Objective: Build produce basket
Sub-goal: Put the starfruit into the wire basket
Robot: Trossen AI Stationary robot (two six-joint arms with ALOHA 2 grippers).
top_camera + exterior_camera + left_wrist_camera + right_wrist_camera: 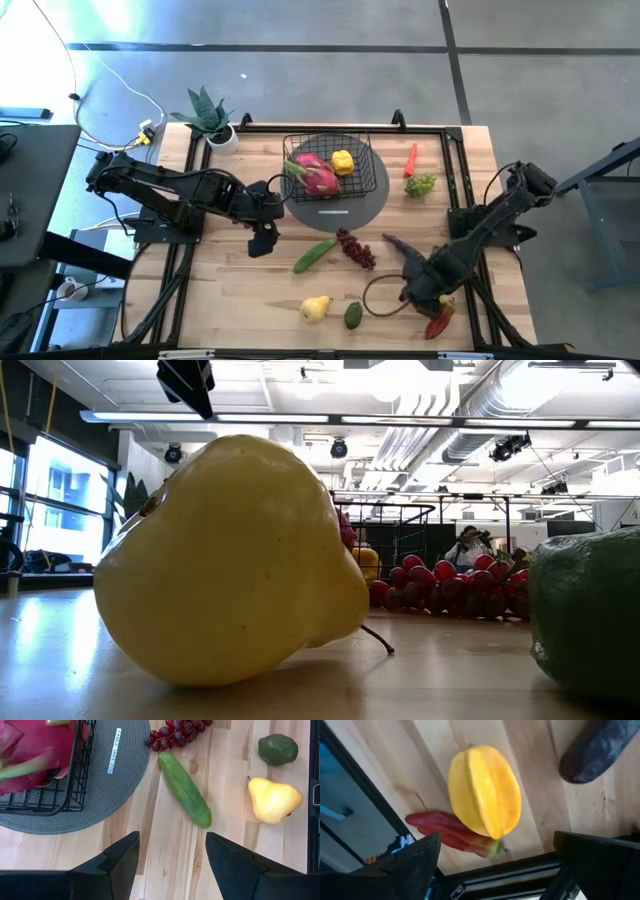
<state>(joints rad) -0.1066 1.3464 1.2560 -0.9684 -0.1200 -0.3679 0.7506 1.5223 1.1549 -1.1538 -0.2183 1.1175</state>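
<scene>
The black wire basket [352,150] stands on a round grey mat [375,195] and holds a pink dragon fruit [315,174] and a yellow fruit [342,161]. My left gripper [172,855] is open and empty over the bare table beside the mat, short of the green cucumber [184,789]. Purple grapes [175,731], a yellow pear [274,799] and an avocado [278,749] lie on the table beyond it. My right gripper [495,855] is open near the front right corner, its fingers wide on either side of a starfruit [485,790] that lies on the table against a red chilli [447,834].
A second red chilli [411,158] and green grapes [422,184] lie right of the basket. A dark purple vegetable [400,245] lies by my right arm. A potted plant [210,118] stands at the far left corner. The black frame rail [365,795] runs close to the starfruit.
</scene>
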